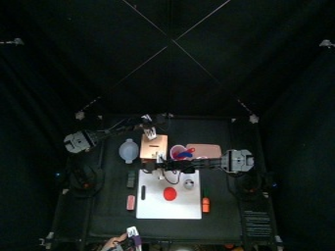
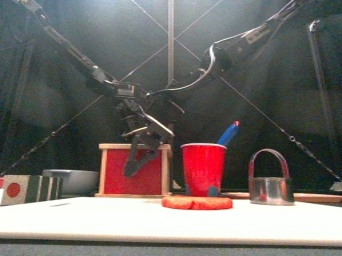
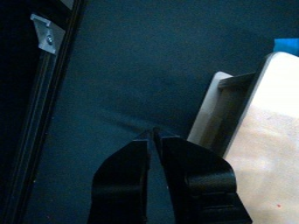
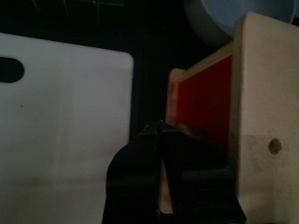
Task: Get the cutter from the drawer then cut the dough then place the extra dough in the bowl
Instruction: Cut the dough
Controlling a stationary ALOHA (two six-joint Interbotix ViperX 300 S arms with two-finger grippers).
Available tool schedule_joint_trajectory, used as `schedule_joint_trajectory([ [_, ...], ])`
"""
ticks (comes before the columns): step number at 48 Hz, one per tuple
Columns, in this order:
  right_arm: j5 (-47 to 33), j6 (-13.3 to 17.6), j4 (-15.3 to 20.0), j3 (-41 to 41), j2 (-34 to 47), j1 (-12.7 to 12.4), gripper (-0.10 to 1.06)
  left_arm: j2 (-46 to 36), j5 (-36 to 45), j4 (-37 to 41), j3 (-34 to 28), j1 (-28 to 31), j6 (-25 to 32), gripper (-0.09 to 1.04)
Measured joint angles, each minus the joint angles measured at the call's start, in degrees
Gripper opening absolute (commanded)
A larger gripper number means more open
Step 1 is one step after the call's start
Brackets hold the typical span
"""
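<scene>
Right claw, pinched together, faces the red drawer front; left claw, part open, is behind the box. Cutter sits at three o'clock from the dough: probably light, rigid metal, best taken by its wire handle.

Overhead top view, table-level front view, both sharing wooden box

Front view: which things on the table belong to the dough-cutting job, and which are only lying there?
Job: wooden box, cutter, dough, bowl, white board.
Lying about: red cup, blue knife.
</scene>
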Motion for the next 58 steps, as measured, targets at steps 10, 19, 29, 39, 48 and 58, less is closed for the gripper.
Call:
schedule_joint_trajectory([
  [10,0.0,0.0,0.0,-0.62,0.0,0.26,0.05,0.0,-0.09,-0.35,0.0,0.0,-0.09,0.57],
  [19,0.97,0.0,0.0,-0.88,-2.29,3.87,0.05,-0.09,0.0,-1.93,0.18,-0.18,-0.44,0.57],
  [29,4.04,0.0,1.14,0.97,-5.19,7.73,0.05,-0.62,-0.62,-2.37,0.88,-0.18,-0.7,0.57],
  [39,4.31,0.09,7.12,5.27,-11.25,9.23,0.05,-2.29,-5.98,-2.46,0.97,-0.7,-2.29,0.58],
  [48,4.92,-0.18,15.82,13.27,-21.62,9.05,0.05,-5.63,-11.78,-2.64,1.67,-0.09,-2.55,0.58],
  [58,7.91,-0.18,24.08,21.88,-31.9,8.26,0.06,-8.96,-18.54,-6.42,4.39,-0.62,-2.46,0.58],
])
